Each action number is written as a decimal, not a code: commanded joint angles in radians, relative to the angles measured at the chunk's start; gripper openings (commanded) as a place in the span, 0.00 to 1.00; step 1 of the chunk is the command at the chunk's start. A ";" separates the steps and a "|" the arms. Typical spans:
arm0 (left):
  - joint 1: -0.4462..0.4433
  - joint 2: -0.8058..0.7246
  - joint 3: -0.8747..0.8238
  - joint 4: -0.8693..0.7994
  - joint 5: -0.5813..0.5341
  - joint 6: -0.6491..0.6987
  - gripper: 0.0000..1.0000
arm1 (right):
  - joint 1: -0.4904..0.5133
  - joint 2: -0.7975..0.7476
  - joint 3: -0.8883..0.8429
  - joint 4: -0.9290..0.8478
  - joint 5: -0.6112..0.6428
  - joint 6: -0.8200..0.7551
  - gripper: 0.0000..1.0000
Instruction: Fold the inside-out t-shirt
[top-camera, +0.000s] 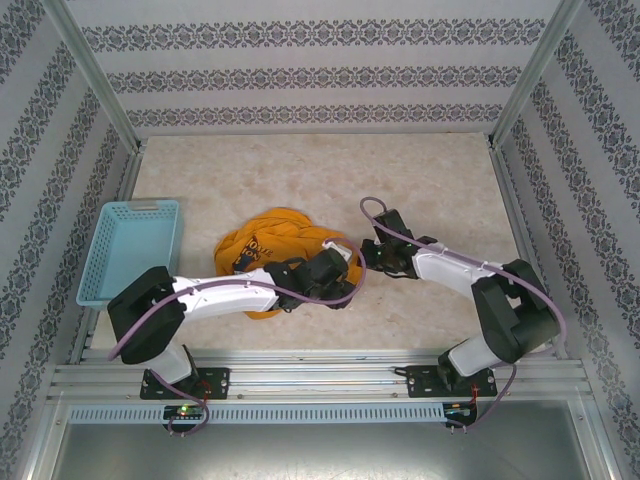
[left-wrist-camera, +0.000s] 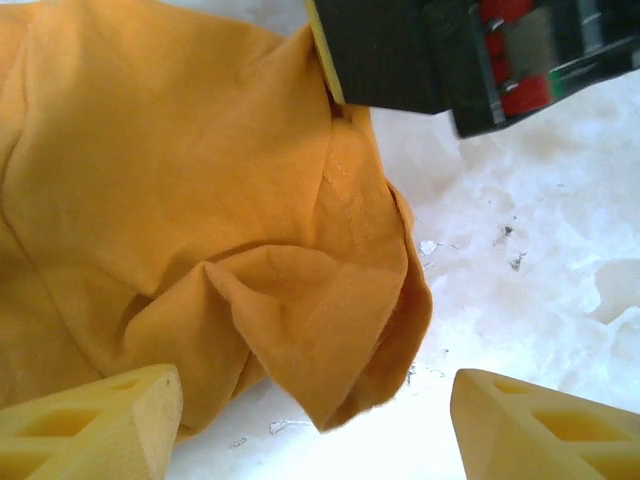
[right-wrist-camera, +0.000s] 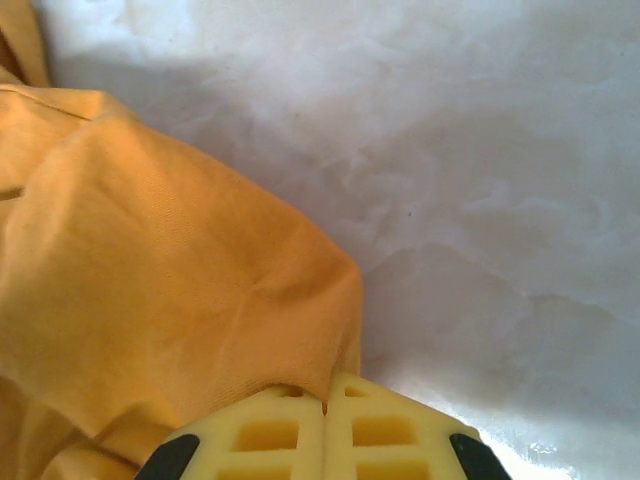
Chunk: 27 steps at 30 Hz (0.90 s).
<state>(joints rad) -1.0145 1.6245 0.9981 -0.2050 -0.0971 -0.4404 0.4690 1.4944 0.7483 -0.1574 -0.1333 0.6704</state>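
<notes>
Basically we're at the start. The mustard orange-yellow cotton t-shirt (top-camera: 290, 225) sits as a crumpled heap mid-way across the pale marbled table (top-camera: 430, 180), just ahead of both wrists. We see no flat panel and no straight fold line, and we can't pick the sleeves out of the bunch. Part of some dark printed lettering (top-camera: 262, 245) shows on the left of the heap in the top view; the rest reads as plain orange.

Grippers:
- The right gripper (right-wrist-camera: 325, 435) has its yellow ribbed fingertips pressed together, with a shirt edge running right into the seam between them. We read that as a pinch on the heap's right-hand edge. In the left wrist view its black body sits against the cloth at the top, which fits.
- The left gripper (left-wrist-camera: 315, 425) is spread, with one yellow fingertip on either side of a drooping fold. The fold lies between them and nothing is clamped.

Done, as we judge it: one edge secured at most.
Left: a second grip, pulling the heap out flat on the table, then every fold. We'd call it near zero progress on the folding proper.

Containers: there's a light blue perforated plastic basket (top-camera: 135, 255) at the left edge of the table, beside the left arm and apart from the shirt. Its floor is bare and there's nothing in it.
</notes>
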 joint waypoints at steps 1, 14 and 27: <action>-0.009 0.026 0.017 0.038 0.035 0.014 0.70 | 0.005 -0.050 -0.031 0.021 -0.020 0.004 0.00; -0.006 0.088 0.017 -0.129 -0.216 -0.016 0.07 | -0.063 -0.201 -0.128 0.025 -0.224 0.032 0.00; -0.006 -0.266 -0.381 0.143 -0.186 -0.128 0.00 | -0.188 -0.180 -0.196 0.242 -0.494 0.118 0.00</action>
<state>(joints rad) -1.0153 1.3407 0.6403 -0.0711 -0.2832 -0.5411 0.2966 1.2984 0.5575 -0.0345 -0.5568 0.7601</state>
